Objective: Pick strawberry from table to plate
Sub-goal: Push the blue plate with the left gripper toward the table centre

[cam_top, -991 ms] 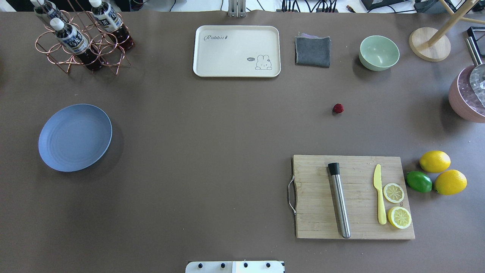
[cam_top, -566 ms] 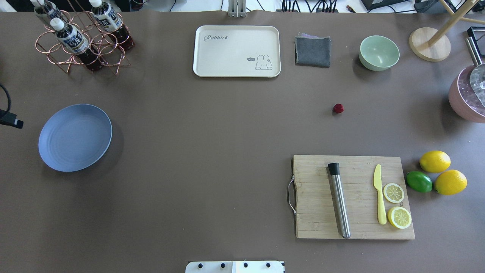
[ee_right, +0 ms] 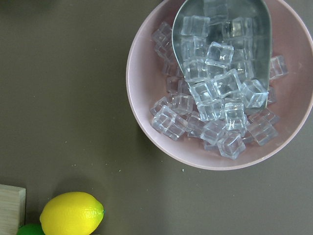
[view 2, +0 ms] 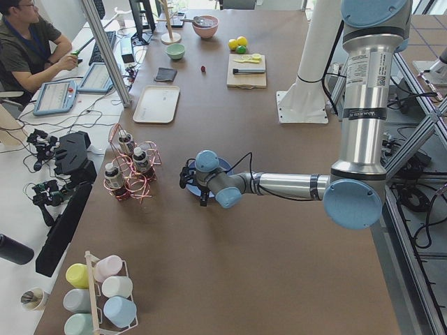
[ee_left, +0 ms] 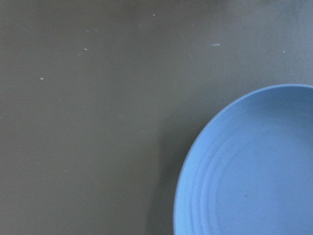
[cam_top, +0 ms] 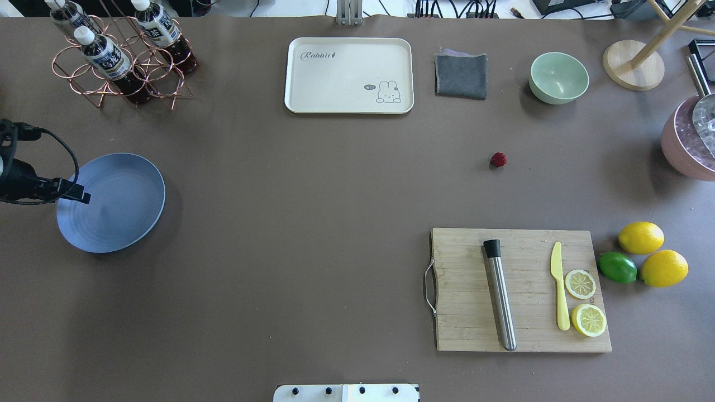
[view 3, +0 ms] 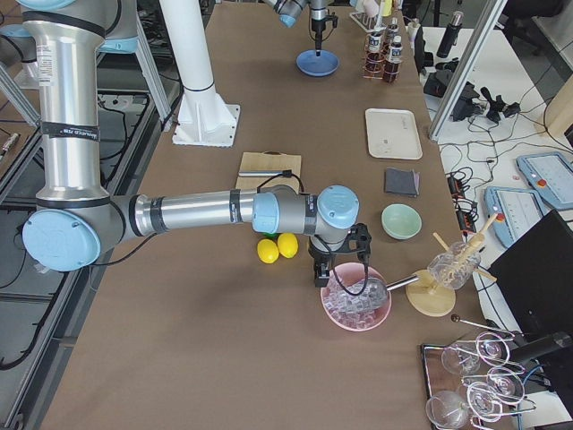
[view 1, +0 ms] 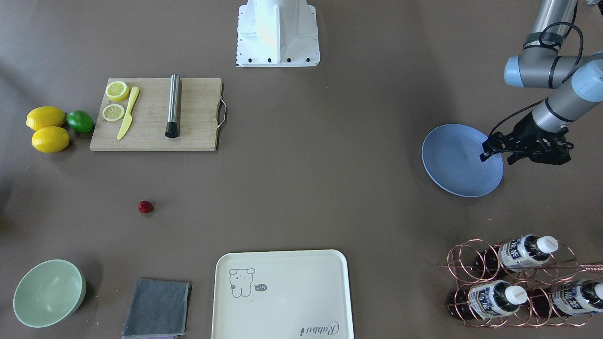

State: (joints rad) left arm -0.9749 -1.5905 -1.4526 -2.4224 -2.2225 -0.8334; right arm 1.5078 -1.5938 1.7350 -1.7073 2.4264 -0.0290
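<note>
The strawberry lies alone on the brown table, between the green bowl and the cutting board. At the far left sits the light-blue plate, with nothing on it. My left gripper hovers over the plate's outer rim, far from the berry; its fingers look parted and hold nothing. Only the exterior right view shows my right gripper. It hangs above the near edge of a pink bowl, and it is open.
A pink bowl of ice cubes holds a metal scoop. A cutting board carries a muddler, a yellow knife and lemon slices. Beside it are two lemons and a lime. Along the far side stand a cream tray, grey cloth, green bowl and bottle rack.
My left arm has come into the overhead view from the left edge and now reaches over the plate's left rim. The strawberry and everything else have stayed put.
</note>
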